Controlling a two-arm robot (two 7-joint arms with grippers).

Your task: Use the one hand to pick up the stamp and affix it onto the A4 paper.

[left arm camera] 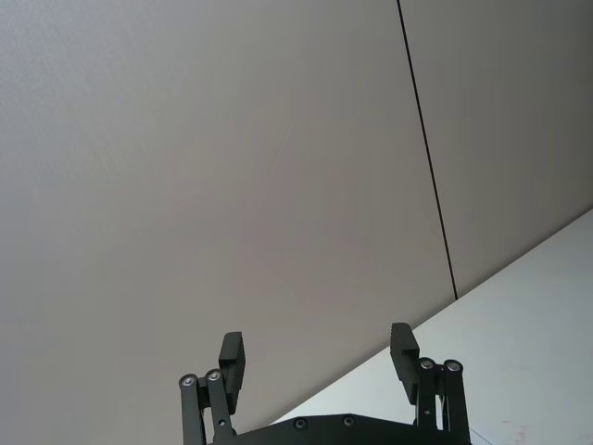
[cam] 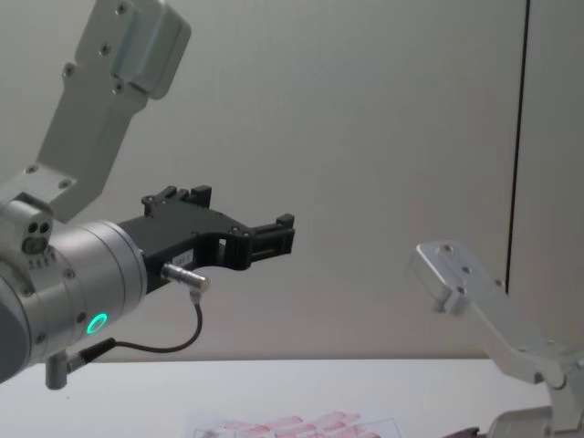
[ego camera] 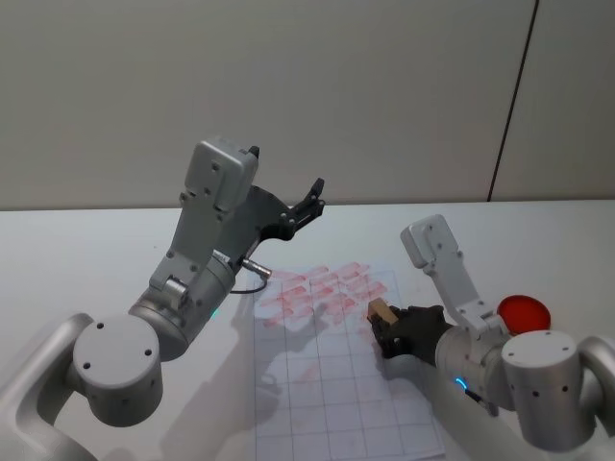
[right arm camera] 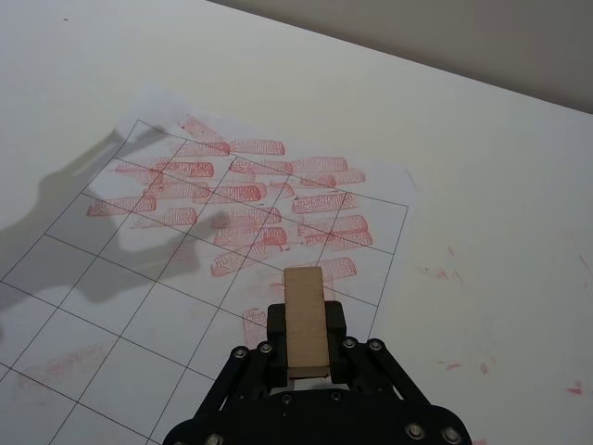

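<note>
The stamp (right arm camera: pixel 305 320) is a light wooden block, and my right gripper (right arm camera: pixel 306 345) is shut on it just above the A4 paper (right arm camera: pixel 167 306). That paper is a white gridded sheet (ego camera: pixel 332 384) with rows of red-pink marks at its far end. In the head view the stamp (ego camera: pixel 381 310) hangs over the sheet's right side, near the marked rows, with the right gripper (ego camera: pixel 389 331) behind it. My left gripper (ego camera: pixel 309 204) is raised high over the table's far left, open and holding nothing; its fingers (left arm camera: pixel 403 354) point at the wall. The chest view shows the left gripper (cam: pixel 274 235) held up in the air.
A round red ink pad (ego camera: pixel 524 311) lies on the white table (ego camera: pixel 96 250) to the right of the paper. Small red smears (right arm camera: pixel 445 274) mark the table beside the sheet. A grey wall stands behind the table.
</note>
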